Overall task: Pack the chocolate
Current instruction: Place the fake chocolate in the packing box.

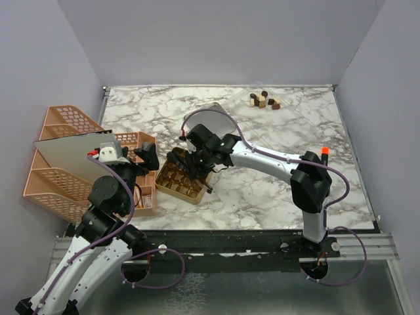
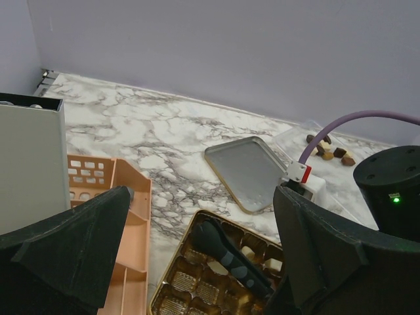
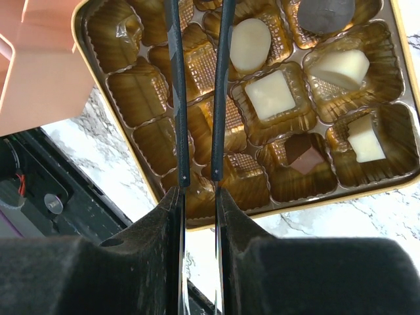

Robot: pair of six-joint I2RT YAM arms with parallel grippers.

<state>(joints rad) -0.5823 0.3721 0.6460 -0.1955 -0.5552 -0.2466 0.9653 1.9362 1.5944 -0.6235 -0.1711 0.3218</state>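
Note:
The golden-brown compartment tray (image 1: pixel 172 186) lies left of centre and fills the right wrist view (image 3: pixel 136 98). Several chocolates sit in its cells, among them a cream oval (image 3: pixel 250 43), a cream square (image 3: pixel 270 94) and a brown square (image 3: pixel 304 155). A loose pile of chocolates (image 1: pixel 264 100) lies at the far right, also in the left wrist view (image 2: pixel 331 152). My right gripper (image 1: pixel 197 161) (image 3: pixel 199 193) is shut on black-tipped tongs (image 3: pixel 221 98) reaching over the tray; their tips are in view. My left gripper (image 1: pixel 146 157) (image 2: pixel 202 197) is open and empty beside the tray (image 2: pixel 174 282).
A square lid (image 1: pixel 213 119) lies grey side up behind the tray (image 2: pixel 246 172). Orange plastic organisers (image 1: pixel 62 118) and a low orange divider box (image 1: pixel 146 193) stand at the left edge, with a grey panel (image 1: pixel 65 154) across them. Walls enclose the table.

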